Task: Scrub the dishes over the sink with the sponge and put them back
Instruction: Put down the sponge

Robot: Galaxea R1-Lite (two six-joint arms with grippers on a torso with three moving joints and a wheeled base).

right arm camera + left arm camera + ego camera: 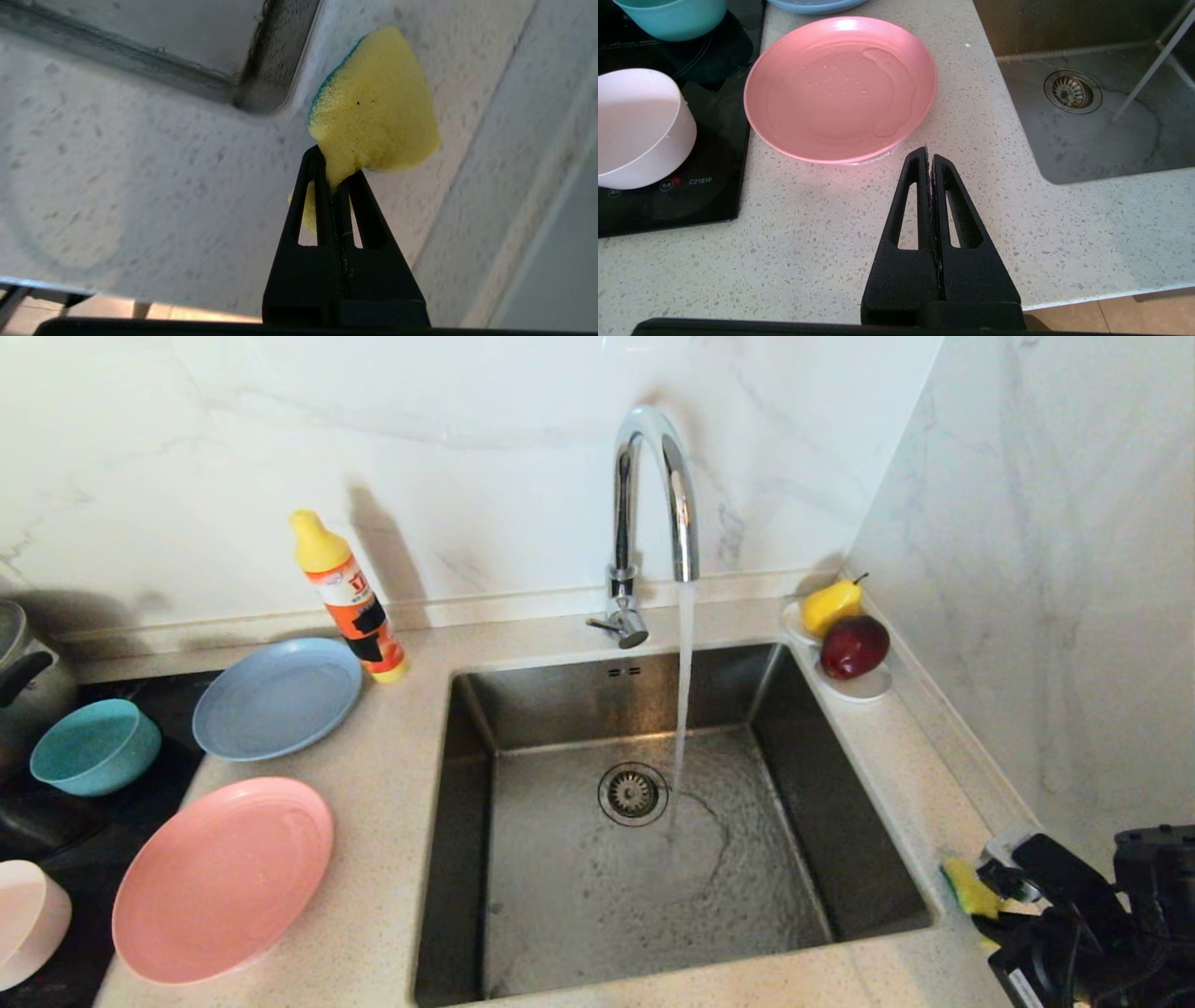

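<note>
Right wrist view shows my right gripper [337,179] pinched tight on one edge of the sponge [373,112], which hangs past the fingertips above the counter [140,154] just beside the sink's near right corner; in the head view that gripper [1004,901] sits low at the right with the yellow showing beside it. My left gripper [930,156] is closed on nothing, parked over the counter just short of the pink plate [840,88]. As I judge it, the step in hand is setting the sponge down on the counter by the sink's near right corner. To do it well I should keep the squeeze firm, since I hold only a thin edge and the soft body could slip out, and open my right only once the sponge rests on the counter. Counted: two plates, pink and blue [277,697]; two bowls, teal [93,747] and pale [28,919]; one sponge, one sink, one tap, one soap bottle [350,597], one saucer [864,686] bearing two fruits.
</note>
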